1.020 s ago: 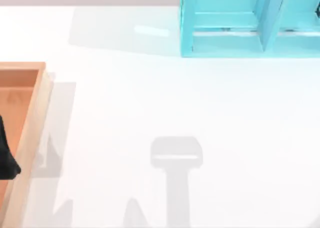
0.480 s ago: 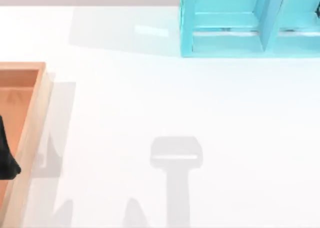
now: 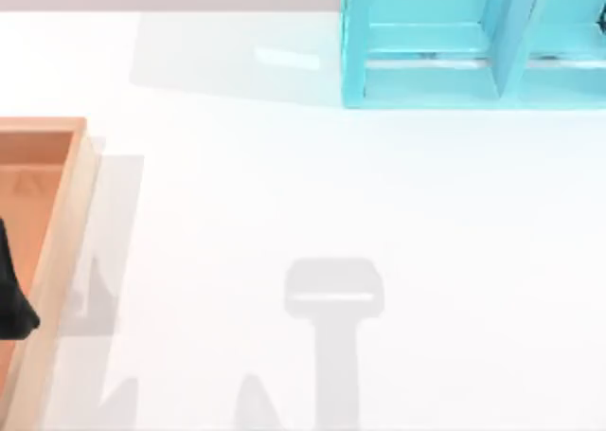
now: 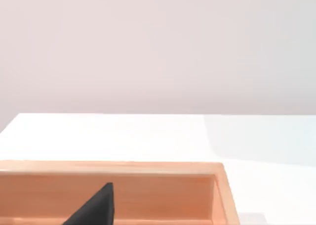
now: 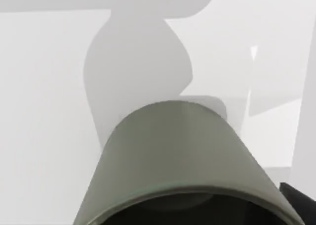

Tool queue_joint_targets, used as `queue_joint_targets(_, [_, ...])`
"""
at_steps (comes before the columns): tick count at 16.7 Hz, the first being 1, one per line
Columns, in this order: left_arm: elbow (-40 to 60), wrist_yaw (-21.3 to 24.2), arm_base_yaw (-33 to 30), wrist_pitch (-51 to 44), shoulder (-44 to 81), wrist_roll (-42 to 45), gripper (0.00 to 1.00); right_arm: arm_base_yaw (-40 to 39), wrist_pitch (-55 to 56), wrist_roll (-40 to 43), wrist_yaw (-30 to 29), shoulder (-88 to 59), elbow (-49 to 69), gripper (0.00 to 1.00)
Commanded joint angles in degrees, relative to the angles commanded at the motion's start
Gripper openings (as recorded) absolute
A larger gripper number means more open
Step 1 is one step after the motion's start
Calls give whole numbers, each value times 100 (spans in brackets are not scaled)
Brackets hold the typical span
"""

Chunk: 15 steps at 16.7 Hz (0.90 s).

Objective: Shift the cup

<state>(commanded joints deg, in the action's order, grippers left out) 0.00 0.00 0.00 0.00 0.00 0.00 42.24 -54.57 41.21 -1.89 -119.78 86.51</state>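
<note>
Grey-green cup (image 5: pixel 182 160) close up at lower centre of right wrist view, rim toward cam, white table (image 3: pixel 379 194) behind, wooden tray (image 3: pixel 57 232) at top view's left edge, teal shelf (image 3: pixel 426 62) upper right, jaw state can't tell.

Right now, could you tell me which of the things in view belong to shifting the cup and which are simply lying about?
Part of the job:
- cup, grey-green, close before the right wrist camera

Just lying about:
- wooden tray at the table's left edge
- turquoise shelf unit at the far right
- white table
- dark pointed shape over the tray, which I cannot identify
</note>
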Motion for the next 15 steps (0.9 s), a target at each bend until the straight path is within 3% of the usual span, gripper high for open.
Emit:
queue_joint_targets(9, [0, 0, 0, 0, 0, 0, 100, 0, 0, 0, 0, 0, 0, 98])
queue_joint_targets(15, [0, 0, 0, 0, 0, 0, 100, 0, 0, 0, 0, 0, 0, 100])
